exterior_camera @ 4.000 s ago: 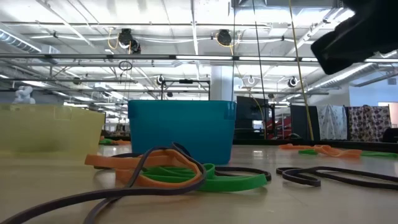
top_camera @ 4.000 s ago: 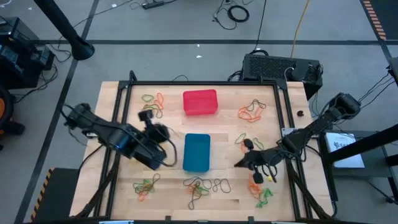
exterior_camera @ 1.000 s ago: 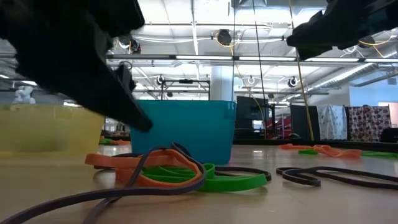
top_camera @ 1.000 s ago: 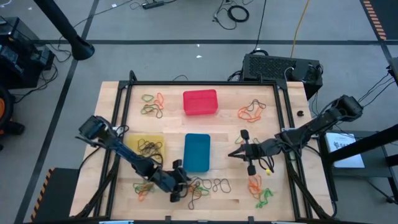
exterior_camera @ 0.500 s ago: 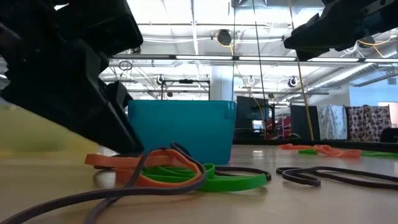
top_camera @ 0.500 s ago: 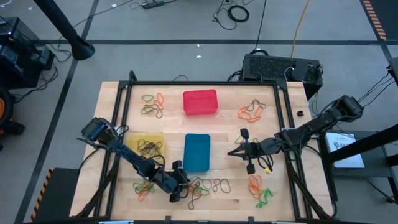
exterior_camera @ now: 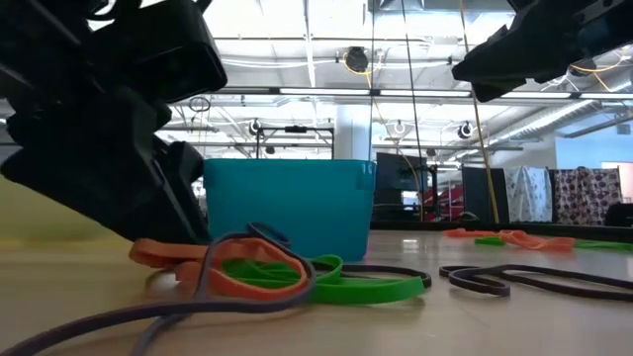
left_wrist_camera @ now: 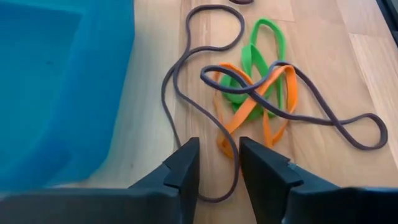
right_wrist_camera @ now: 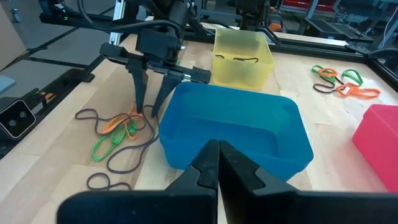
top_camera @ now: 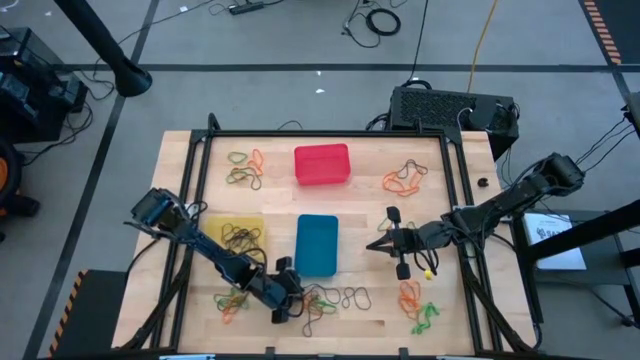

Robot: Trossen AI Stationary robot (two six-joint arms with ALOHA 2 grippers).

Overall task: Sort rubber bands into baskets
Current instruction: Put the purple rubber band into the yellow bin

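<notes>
Rubber bands (top_camera: 322, 298) lie tangled on the table's (top_camera: 360, 160) near side just in front of the blue basket (top_camera: 317, 243), with my left gripper (left_wrist_camera: 217, 167) down on them, its fingers parted around a dark loop, nothing gripped that I can tell. My right gripper (right_wrist_camera: 217, 158) hangs clenched and empty to the right of the blue basket. I judge the sorting barely started: piles remain at the far left (top_camera: 243, 168), far right (top_camera: 404, 177), near left (top_camera: 234, 298) and near right (top_camera: 417, 303). The yellow basket (top_camera: 236, 236), left of the blue one, holds several dark bands; the blue shows none, and the red basket (top_camera: 322, 164) beyond it looks empty too.
</notes>
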